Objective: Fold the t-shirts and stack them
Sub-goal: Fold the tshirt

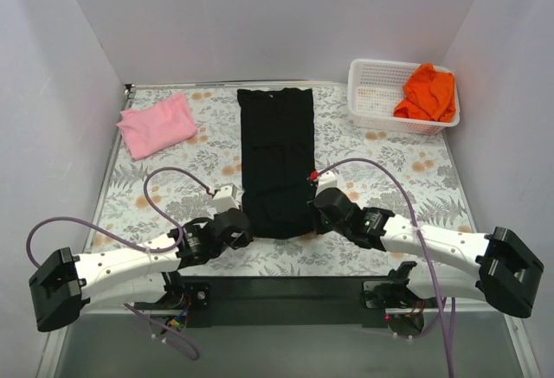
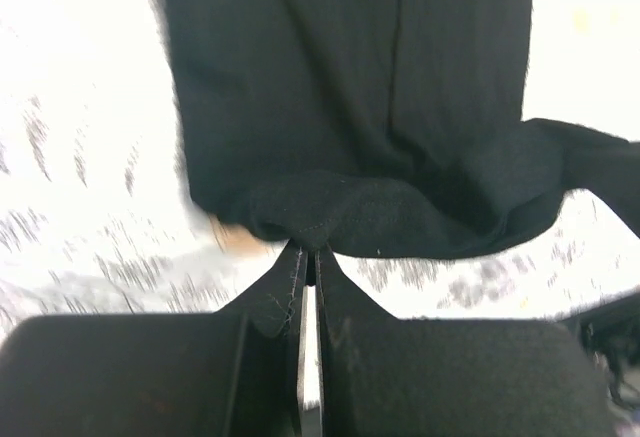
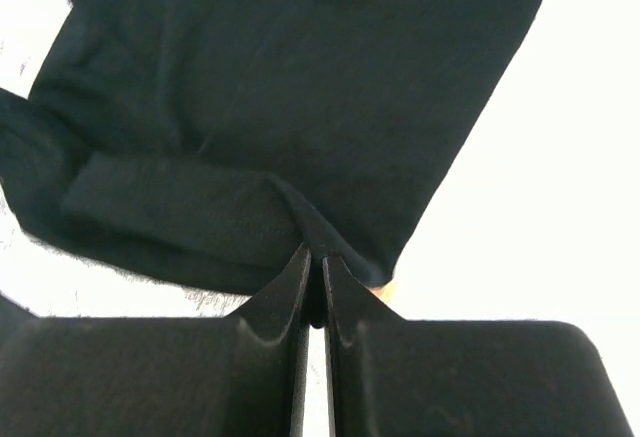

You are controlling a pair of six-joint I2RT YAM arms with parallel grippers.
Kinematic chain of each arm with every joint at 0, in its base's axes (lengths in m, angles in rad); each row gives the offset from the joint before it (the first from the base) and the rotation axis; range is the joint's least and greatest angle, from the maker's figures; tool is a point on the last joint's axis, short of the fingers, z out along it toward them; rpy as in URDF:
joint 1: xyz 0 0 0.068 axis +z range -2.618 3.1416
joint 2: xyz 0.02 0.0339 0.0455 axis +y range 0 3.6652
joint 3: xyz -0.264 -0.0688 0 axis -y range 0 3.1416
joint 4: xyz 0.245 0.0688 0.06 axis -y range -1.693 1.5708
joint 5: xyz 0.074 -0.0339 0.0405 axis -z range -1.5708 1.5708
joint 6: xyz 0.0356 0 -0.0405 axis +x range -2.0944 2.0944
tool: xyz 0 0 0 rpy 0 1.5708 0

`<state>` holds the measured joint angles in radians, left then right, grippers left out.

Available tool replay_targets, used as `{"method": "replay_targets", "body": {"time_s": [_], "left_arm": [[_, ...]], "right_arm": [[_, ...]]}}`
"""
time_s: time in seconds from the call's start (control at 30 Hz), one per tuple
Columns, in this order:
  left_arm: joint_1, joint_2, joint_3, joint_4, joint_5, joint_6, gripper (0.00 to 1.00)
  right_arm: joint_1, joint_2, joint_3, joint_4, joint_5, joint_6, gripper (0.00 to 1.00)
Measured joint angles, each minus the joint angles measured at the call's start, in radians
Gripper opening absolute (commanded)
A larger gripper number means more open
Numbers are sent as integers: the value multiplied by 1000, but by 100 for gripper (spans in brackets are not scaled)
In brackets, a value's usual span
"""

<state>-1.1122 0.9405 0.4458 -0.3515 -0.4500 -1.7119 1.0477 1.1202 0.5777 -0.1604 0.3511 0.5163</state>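
A black t-shirt point(image 1: 277, 153) lies as a long narrow strip down the middle of the flowered table. My left gripper point(image 1: 243, 220) is shut on its near left corner, and the hem point(image 2: 310, 222) bunches up at the fingertips. My right gripper point(image 1: 313, 214) is shut on the near right corner, with a fold of black cloth point(image 3: 315, 232) pinched between the jaws. A folded pink t-shirt point(image 1: 157, 124) rests at the far left. An orange t-shirt point(image 1: 428, 92) hangs crumpled in the basket at the far right.
A white mesh basket point(image 1: 372, 92) stands at the back right corner. White walls close in the table on three sides. Purple cables loop over the cloth near both arms. A dark base bar point(image 1: 286, 296) runs along the near edge.
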Motion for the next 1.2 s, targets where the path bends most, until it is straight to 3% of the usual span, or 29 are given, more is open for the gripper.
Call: {"method": "replay_targets", "body": {"time_s": [0.23, 0.73, 1.03, 1.2], "left_arm": [[181, 124, 25, 120, 81, 161, 0], [495, 498, 339, 269, 287, 429, 0], [595, 780, 561, 270, 358, 513, 0], [620, 863, 612, 256, 377, 528, 0]], "right_arm": [[-139, 102, 72, 45, -71, -81, 1], [-374, 418, 382, 84, -249, -225, 1], [-479, 600, 574, 81, -322, -274, 1], [-512, 705, 675, 77, -362, -296, 1]]}}
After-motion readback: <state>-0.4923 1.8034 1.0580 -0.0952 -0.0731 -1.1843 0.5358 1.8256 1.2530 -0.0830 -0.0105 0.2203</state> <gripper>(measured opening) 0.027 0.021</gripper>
